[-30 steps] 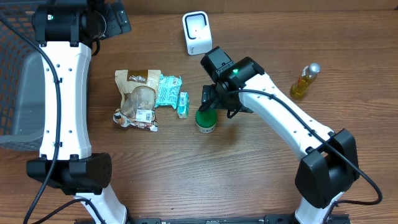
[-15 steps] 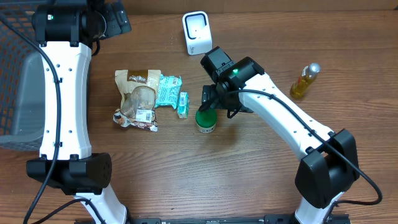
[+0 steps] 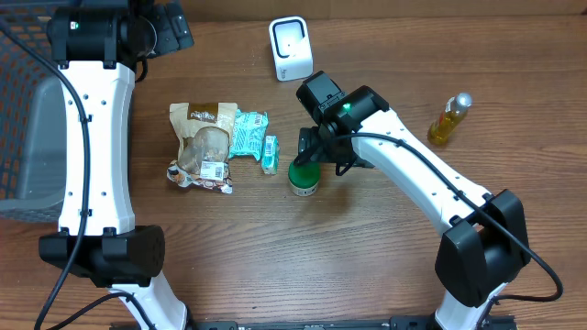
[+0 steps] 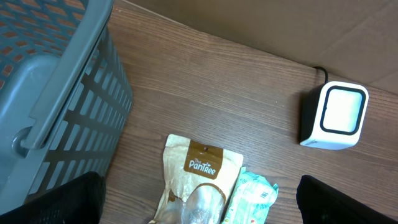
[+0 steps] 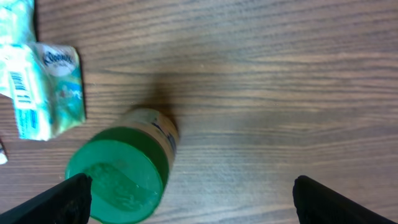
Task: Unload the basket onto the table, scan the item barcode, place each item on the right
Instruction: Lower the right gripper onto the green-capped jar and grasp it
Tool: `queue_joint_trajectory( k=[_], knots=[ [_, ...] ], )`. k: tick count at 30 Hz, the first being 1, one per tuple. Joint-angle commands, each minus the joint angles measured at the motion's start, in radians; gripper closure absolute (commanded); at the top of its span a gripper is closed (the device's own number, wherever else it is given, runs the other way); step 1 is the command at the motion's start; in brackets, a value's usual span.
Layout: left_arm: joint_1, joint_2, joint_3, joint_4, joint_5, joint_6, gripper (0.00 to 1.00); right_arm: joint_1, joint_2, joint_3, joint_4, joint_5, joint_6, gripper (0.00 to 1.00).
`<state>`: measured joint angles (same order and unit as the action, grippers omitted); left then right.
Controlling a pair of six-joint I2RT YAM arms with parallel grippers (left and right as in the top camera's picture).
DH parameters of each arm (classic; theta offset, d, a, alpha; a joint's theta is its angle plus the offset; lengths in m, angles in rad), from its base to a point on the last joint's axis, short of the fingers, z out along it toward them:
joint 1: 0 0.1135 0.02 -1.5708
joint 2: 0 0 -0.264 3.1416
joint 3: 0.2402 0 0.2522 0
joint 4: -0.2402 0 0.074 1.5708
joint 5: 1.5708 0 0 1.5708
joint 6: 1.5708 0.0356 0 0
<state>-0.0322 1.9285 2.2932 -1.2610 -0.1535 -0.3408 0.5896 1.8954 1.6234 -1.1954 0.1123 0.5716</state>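
the right gripper (image 5: 199,200) hangs wide open and empty over the green-lidded jar (image 5: 119,175), which stands upright near the scanner (image 3: 290,48), on the robot's side. the jar sits off-centre by one finger, so closing could tip it. the left gripper (image 4: 205,202), left of the scanner, gapes empty too.

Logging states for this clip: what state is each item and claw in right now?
Jar: upright, green lid on, ungripped.
Right claw: open, above the jar.
Left claw: open, holding nothing.
Snack bag: lying flat, label up.
Tissue pack: lying flat, barcode showing.
Scanner: standing upright.
Bottle: capped.
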Motion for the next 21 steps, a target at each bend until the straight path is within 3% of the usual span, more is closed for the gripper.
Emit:
queue_joint_trajectory(
  k=[1,6,21],
  knots=[
    [-0.001,-0.006,0.019,0.001,-0.003,-0.003,0.01,-0.002,-0.002,-0.036,0.035,-0.015,-0.039,0.00],
    [-0.001,-0.006,0.019,0.001,-0.003,-0.003,0.01,-0.001,-0.002,-0.089,0.142,-0.171,-0.135,0.00],
    [-0.001,-0.006,0.019,0.001,-0.003,-0.003,0.00,0.035,0.010,-0.138,0.235,-0.184,-0.135,0.00]
  ],
)
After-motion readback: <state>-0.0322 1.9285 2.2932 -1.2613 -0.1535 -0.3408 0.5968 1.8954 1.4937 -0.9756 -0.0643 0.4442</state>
